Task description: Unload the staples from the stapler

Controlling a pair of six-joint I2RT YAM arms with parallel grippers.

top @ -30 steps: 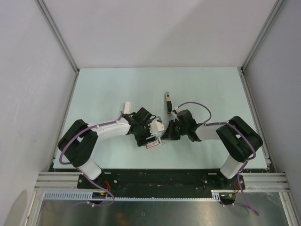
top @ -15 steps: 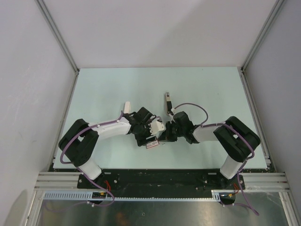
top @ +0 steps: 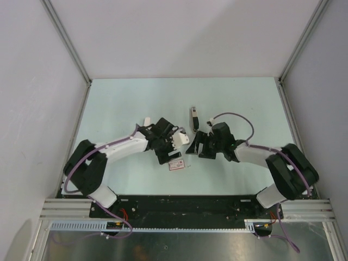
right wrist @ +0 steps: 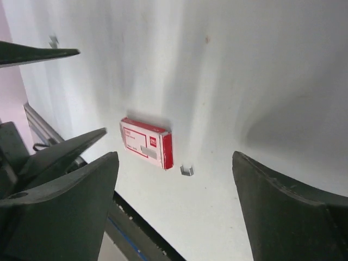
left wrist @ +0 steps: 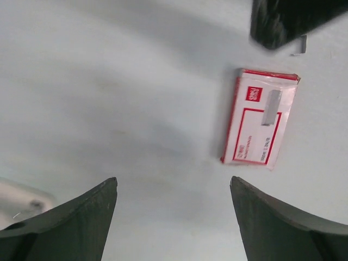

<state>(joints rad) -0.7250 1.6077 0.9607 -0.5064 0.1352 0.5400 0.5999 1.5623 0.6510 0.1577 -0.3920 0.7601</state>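
- Left jaws: apart, empty, hovering left of the staple packet (left wrist: 260,118).
- Staples (right wrist: 187,171): one strip on the packet, a bit just right of it, apparently already unloaded.
- Stapler (top: 193,117): on the desk (top: 125,103) beyond the packet.
- Right jaws: apart, empty, right of the packet.
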